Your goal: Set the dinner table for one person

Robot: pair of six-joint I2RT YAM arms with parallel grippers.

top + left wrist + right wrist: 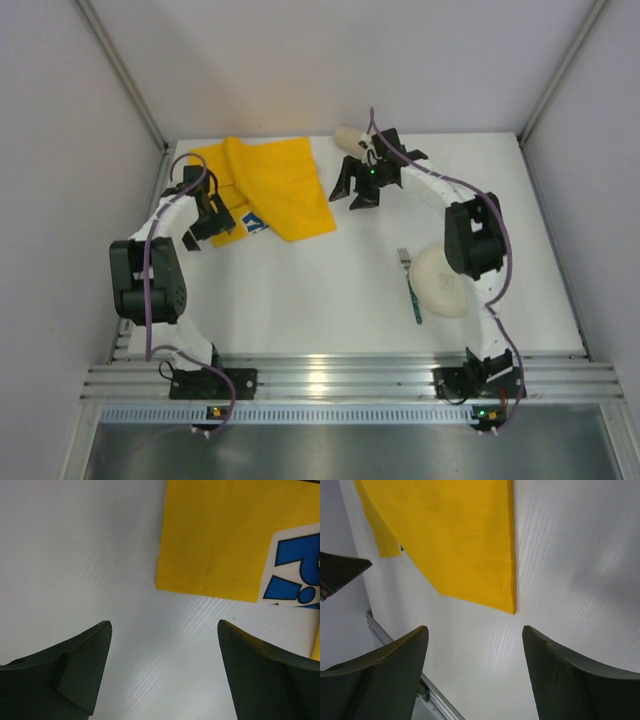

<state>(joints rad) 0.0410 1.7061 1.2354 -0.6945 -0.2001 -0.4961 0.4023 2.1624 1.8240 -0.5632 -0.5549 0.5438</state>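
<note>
Lying folded, yellow cloth point(275, 185) rests on dinner table point(330, 300)

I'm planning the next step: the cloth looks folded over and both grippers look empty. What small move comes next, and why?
Probably ease the left gripper forward onto the cloth edge just ahead of it and pinch it. The cloth lies folded over itself, its print half hidden, and the right gripper also hangs open and empty beside it.
</note>
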